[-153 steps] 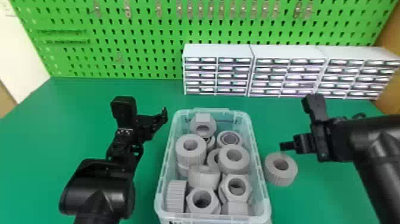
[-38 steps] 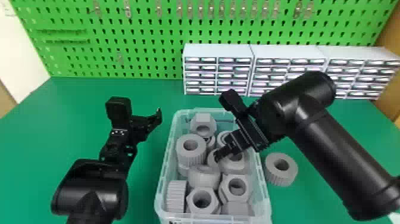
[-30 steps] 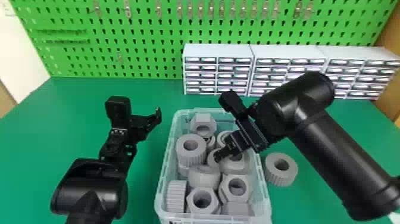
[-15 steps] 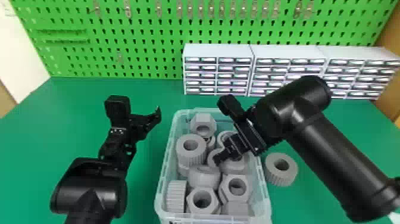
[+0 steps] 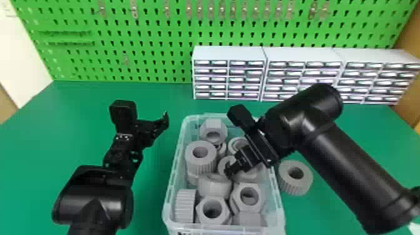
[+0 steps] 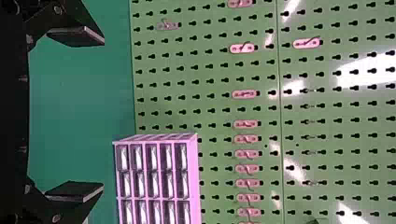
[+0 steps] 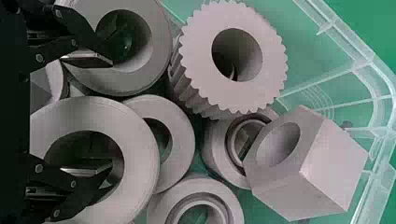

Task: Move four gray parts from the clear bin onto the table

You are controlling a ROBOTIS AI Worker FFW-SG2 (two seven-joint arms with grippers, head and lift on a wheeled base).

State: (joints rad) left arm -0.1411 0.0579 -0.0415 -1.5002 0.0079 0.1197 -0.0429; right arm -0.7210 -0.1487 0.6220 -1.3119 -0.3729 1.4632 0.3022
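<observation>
One gray part point(image 5: 252, 176), perhaps more, is partly hidden.

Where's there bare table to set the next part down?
Widest: the green table left of the left arm. Also bare: a strip between that arm and the clear bin, and a patch in front of the loose gray part. Crowded: the bin's heaped parts, with the right gripper over them.
</observation>
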